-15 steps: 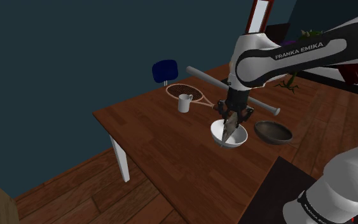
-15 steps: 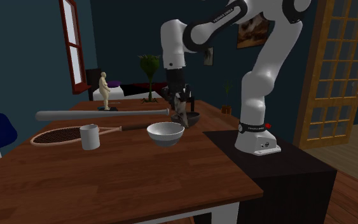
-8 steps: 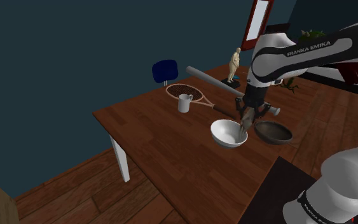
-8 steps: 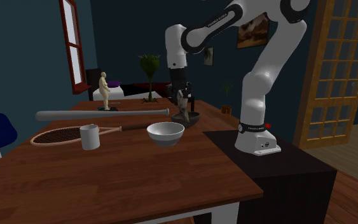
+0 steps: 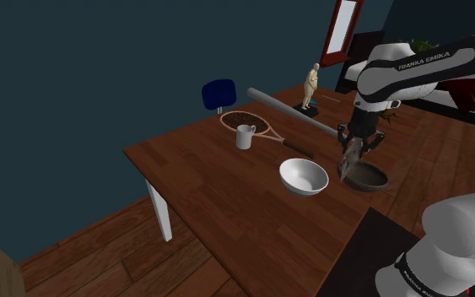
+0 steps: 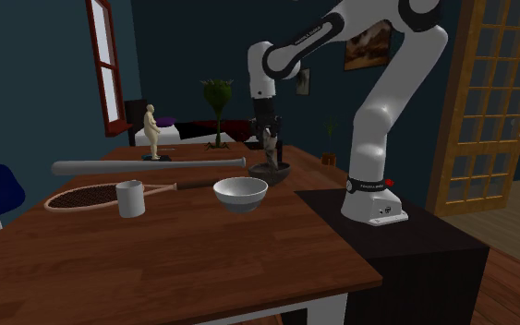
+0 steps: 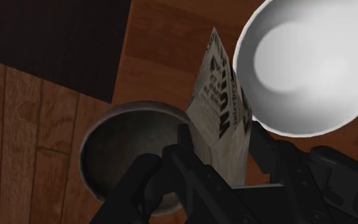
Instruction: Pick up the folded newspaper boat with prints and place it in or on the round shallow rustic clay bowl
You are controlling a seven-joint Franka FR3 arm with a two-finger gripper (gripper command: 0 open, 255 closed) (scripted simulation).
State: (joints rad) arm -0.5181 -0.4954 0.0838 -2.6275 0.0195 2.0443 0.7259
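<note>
**Paper boat held above the dark bowl**

The black gripper (image 5: 354, 149) is shut tight on the paper boat (image 5: 350, 160). The boat hangs over the edge of the dark bowl (image 5: 369, 179), on the side near the white bowl (image 5: 303, 177). Both bowls sit on the brown table (image 5: 210, 181).

From the hand's camera, the two fingers (image 7: 187, 156) squeeze the boat (image 7: 219, 105) from both sides. You can see black print on the paper. The fingers hide the boat's lower part and some of the dark bowl (image 7: 110, 149). The white bowl (image 7: 311, 63) is cut off at the picture's edge.

From the second outside camera, the boat (image 6: 270, 150) looks tiny and hard to make out. I cannot tell if it touches the dark bowl (image 6: 272, 172).
</note>
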